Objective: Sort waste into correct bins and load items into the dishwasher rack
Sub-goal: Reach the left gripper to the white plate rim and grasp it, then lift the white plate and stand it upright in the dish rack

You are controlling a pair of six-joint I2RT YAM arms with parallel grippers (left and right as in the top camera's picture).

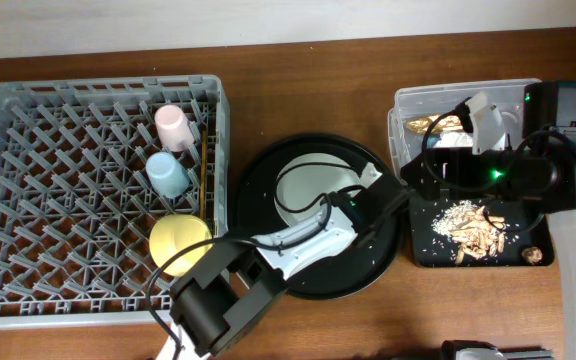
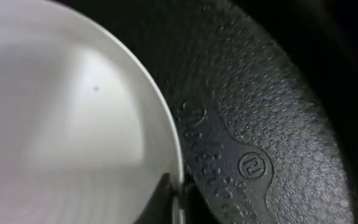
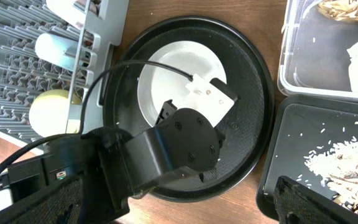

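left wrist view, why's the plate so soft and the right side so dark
Left wrist: the lens seems very close, so the plate is a blurred, washed-out patch. The pebbled black tray beside it is sharper and fades to black at the right edge. Overhead and right wrist: evenly lit and in focus.

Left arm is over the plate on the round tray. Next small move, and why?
Probably finish closing the left gripper on the rim of the pale mint-white round plate: the left wrist view shows a finger right at that rim, and the plate lies flat on the round black serving tray, not yet racked.
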